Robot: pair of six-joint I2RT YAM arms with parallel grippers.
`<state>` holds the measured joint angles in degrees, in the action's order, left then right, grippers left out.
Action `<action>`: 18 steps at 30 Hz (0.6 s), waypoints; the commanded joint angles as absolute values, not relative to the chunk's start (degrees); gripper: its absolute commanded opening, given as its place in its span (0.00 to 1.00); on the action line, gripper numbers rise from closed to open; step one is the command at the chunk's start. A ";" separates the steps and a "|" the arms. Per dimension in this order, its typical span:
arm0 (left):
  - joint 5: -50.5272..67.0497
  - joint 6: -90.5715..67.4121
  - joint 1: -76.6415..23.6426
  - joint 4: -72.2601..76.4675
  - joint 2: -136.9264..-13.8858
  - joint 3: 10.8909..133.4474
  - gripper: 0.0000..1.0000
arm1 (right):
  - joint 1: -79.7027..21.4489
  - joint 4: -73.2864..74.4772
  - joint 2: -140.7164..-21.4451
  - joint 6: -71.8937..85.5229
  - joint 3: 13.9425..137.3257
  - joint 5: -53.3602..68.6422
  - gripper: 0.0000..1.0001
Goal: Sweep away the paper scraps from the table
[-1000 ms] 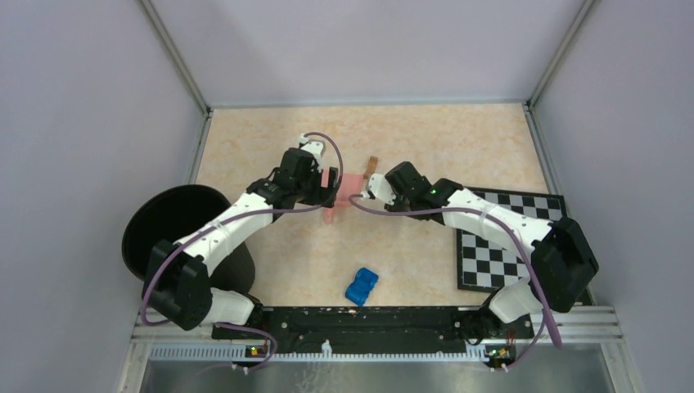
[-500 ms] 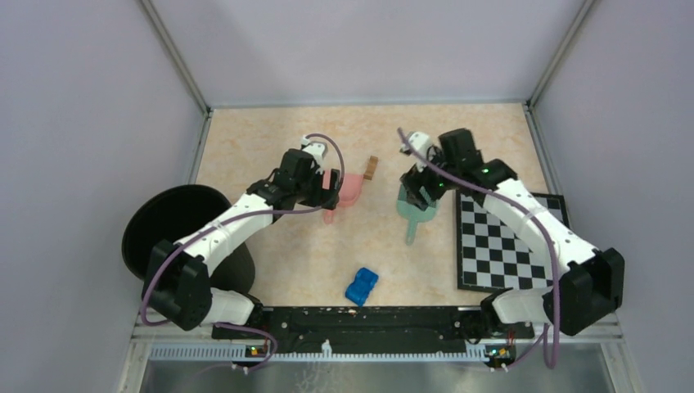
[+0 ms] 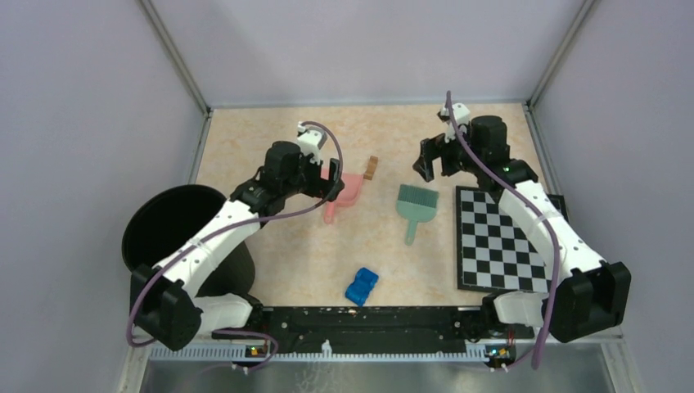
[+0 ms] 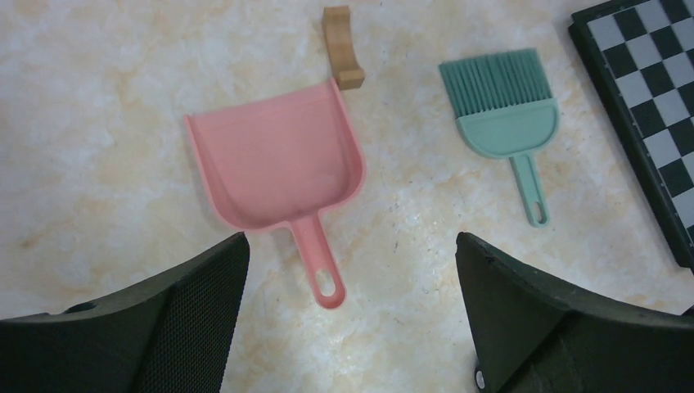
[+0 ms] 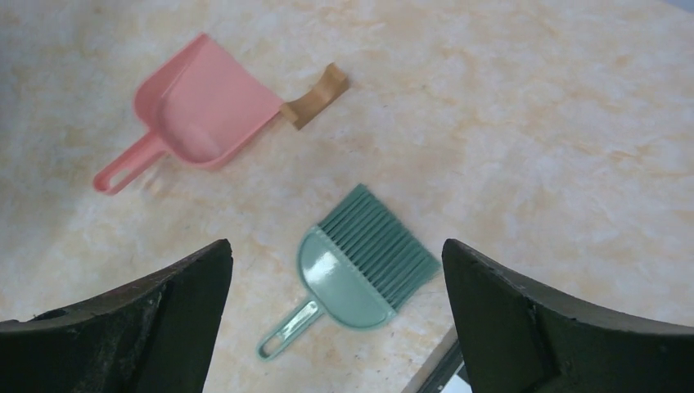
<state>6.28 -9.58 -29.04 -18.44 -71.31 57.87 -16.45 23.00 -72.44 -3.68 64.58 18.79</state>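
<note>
No paper scraps show on the table [image 3: 262, 135] in any view. A pink dustpan [image 3: 350, 190] [image 4: 274, 168] lies flat and looks empty. A small brown curved piece [image 3: 371, 168] [image 4: 342, 47] rests at its mouth. To its right a green hand brush [image 3: 415, 201] [image 5: 360, 262] lies on the table by itself. My left gripper [image 3: 326, 178] [image 4: 350, 246] hovers open above the dustpan's handle, holding nothing. My right gripper [image 3: 436, 164] [image 5: 335, 246] hangs open above and behind the brush, also empty.
A black bin [image 3: 172, 225] stands at the left edge under the left arm. A black-and-white chequered board [image 3: 503, 241] lies at the right, close to the brush. A bright blue toy [image 3: 361, 286] sits near the front edge. Grey frame rails border the table.
The right gripper opened, left the green brush lying on the table, and rose back to the right. The left gripper pulled back slightly from the dustpan and stayed open.
</note>
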 commanded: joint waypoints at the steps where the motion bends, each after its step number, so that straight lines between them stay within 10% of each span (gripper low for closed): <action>1: 8.66 -5.25 -29.53 -10.23 -66.50 57.02 0.99 | -13.51 15.62 -69.02 1.21 66.68 5.80 0.97; 18: 6.85 -2.10 -29.71 -4.05 -59.91 47.99 0.99 | -8.88 13.57 -63.72 4.22 59.91 5.17 0.98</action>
